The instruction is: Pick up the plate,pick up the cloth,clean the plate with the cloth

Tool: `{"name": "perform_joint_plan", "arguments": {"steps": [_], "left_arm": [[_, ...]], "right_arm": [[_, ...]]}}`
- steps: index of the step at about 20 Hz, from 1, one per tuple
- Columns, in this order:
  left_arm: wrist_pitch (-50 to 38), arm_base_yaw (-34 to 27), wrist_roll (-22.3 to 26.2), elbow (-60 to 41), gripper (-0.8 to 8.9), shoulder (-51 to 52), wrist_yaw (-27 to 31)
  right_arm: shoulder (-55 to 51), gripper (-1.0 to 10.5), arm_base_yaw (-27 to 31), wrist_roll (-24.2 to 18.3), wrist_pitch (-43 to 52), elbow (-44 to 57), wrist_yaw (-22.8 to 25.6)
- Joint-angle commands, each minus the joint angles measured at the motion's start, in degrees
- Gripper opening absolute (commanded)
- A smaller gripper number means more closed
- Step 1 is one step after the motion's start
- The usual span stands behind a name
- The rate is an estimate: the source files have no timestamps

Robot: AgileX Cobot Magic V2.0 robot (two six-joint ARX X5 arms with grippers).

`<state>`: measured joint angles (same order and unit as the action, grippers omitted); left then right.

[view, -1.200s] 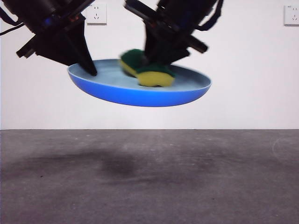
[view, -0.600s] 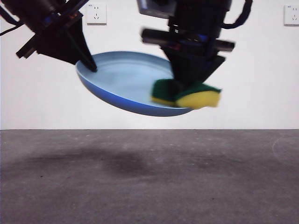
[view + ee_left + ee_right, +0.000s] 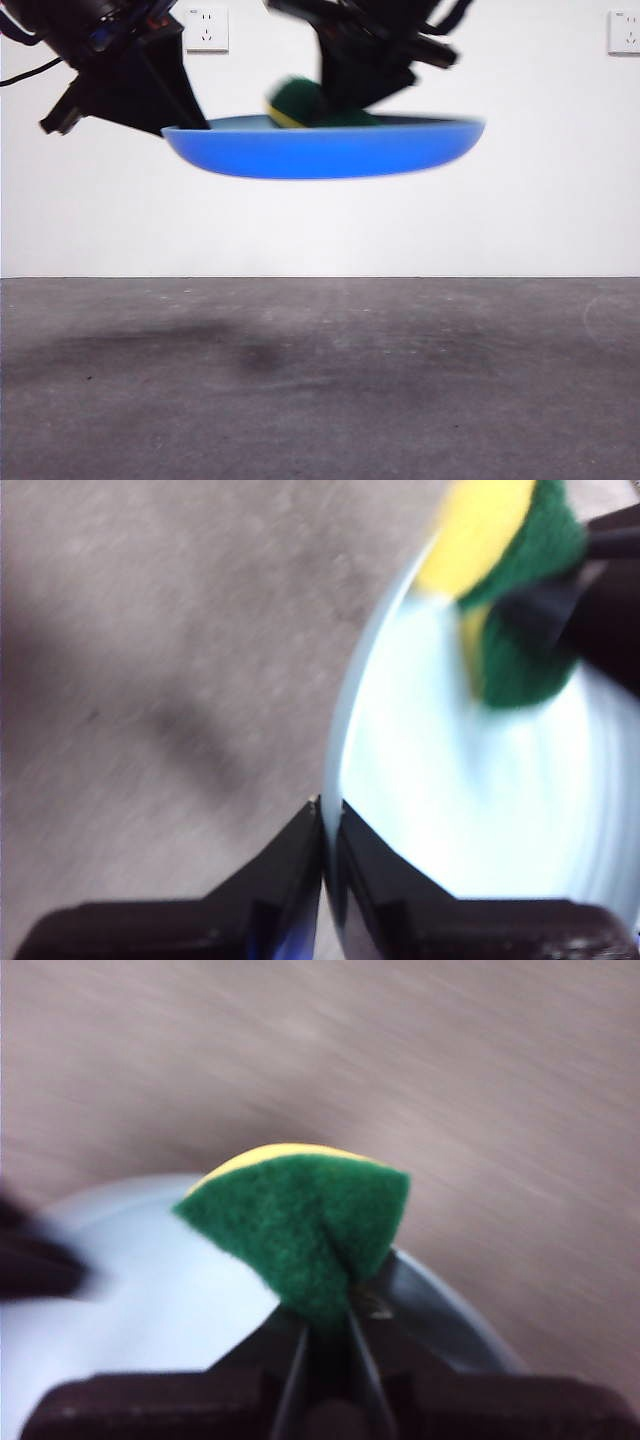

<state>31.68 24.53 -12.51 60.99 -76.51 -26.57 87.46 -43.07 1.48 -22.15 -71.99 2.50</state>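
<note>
The light-blue plate (image 3: pixel 325 150) hangs level in the air, well above the table. My left gripper (image 3: pixel 185 122) is shut on its left rim; the left wrist view shows the two jaws pinching the plate (image 3: pixel 480 810) edge, the left gripper (image 3: pixel 327 815) closed tight. The cloth (image 3: pixel 295 103), a yellow sponge with a green top, rests inside the plate behind its rim, partly hidden. My right gripper (image 3: pixel 345 100) comes down from above and is shut on it. In the right wrist view the cloth (image 3: pixel 300 1220) sits folded in the right gripper (image 3: pixel 328 1325) over the plate (image 3: pixel 150 1260).
The grey table (image 3: pixel 320 380) lies below with only the arms' shadow on it. A white wall with two power sockets (image 3: pixel 207 28) stands behind.
The plate has tipped back to level and risen a little. The right gripper has swept the cloth from the plate's near right edge back up to the middle of the plate.
</note>
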Motion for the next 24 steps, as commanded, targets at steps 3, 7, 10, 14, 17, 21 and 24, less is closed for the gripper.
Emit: {"name": "perform_joint_plan", "arguments": {"steps": [3, 7, 10, 14, 17, 21, 24], "left_arm": [[-11.0, 0.5, -3.8, 0.3, -0.08, 0.3, -3.3], [-17.5, 0.1, -8.5, 0.3, -0.08, 0.3, -2.1], [-15.6, 0.1, -8.3, 0.3, -0.08, 0.3, -2.3], [-7.0, 0.2, -3.5, 0.3, -0.08, 0.3, -2.5], [-1.5, 0.7, 0.0, 0.3, -0.08, 0.3, -2.4], [1.2, 1.4, 2.2, 0.3, -0.08, 0.3, -2.4], [0.0, 1.5, 2.2, 0.3, -0.08, 0.3, -2.2]], "right_arm": [[0.7, -0.2, -1.4, 1.7, -2.6, 0.6, -16.6], [0.7, -0.2, -2.5, 1.4, -15.0, 0.6, -14.3], [0.5, -0.2, -2.4, 1.4, -23.9, 0.6, -0.9], [-0.3, -0.2, -1.5, 1.4, -25.1, 0.6, 27.3], [-0.9, -0.2, -0.8, 1.4, -18.3, 0.6, 32.3], [-1.0, -0.2, -0.2, 1.4, -8.0, 0.6, 26.3], [-1.0, -0.2, -0.1, 1.7, -3.0, 0.6, 10.5]]}}
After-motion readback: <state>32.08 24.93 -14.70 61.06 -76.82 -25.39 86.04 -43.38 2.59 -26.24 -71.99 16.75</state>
